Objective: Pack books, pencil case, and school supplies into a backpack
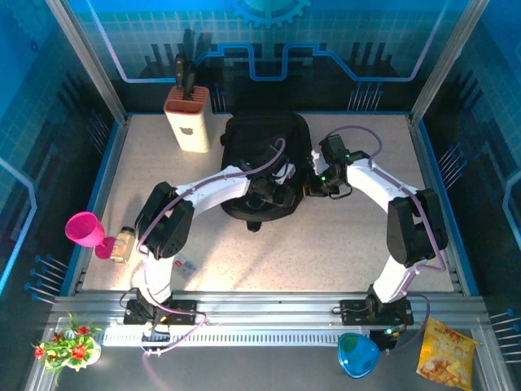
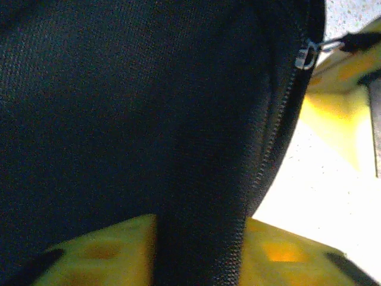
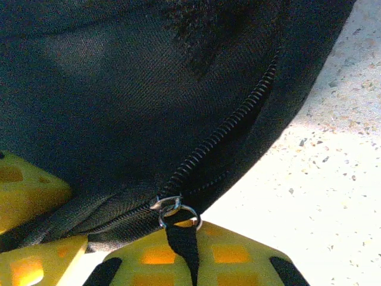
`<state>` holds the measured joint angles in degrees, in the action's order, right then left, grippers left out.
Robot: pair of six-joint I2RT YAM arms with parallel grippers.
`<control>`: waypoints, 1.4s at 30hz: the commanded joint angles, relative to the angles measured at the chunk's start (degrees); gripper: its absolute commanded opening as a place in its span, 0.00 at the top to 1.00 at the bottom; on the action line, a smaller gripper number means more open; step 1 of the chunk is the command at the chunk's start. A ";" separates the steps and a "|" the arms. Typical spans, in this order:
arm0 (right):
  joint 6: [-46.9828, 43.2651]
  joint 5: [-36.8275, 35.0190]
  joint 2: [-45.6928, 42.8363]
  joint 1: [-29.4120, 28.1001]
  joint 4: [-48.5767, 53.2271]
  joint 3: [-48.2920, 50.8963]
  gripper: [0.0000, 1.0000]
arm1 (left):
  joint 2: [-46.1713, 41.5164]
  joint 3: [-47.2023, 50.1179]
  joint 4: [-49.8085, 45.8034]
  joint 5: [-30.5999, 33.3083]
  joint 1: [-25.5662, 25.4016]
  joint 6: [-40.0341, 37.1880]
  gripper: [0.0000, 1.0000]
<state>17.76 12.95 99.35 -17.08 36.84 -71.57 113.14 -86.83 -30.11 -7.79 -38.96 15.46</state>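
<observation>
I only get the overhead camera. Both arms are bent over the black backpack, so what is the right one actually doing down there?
Observer: The right tool is shut on the black zipper pull of the backpack.
Operator: Is the zipper open there?
Observer: Yes. The stretch of zipper beyond the slider looks open.
Operator: And the left arm?
Observer: The left tool has a fold of the backpack's fabric pinched between its yellow fingers.
</observation>
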 commanded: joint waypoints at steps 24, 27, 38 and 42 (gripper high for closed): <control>3.49 -0.20 -0.47 2.65 2.62 -6.37 0.73 | -5.80 11.22 2.27 -8.38 -0.58 -0.05 0.93; 4.65 1.99 -4.58 2.59 -0.11 -1.90 0.65 | -5.74 11.06 2.77 -9.01 -0.52 0.26 0.92; 4.08 -0.55 -7.82 -0.19 -3.48 2.14 0.50 | -5.30 11.02 3.09 -9.52 -0.51 0.97 0.90; 1.48 -5.09 -4.20 -2.22 -1.14 -1.62 0.52 | -5.38 11.14 3.13 -9.46 -0.56 1.14 0.90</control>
<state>21.74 11.16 92.84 -17.87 34.72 -70.35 108.84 -76.23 -25.12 -14.04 -38.92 15.66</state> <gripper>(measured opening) 0.483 0.100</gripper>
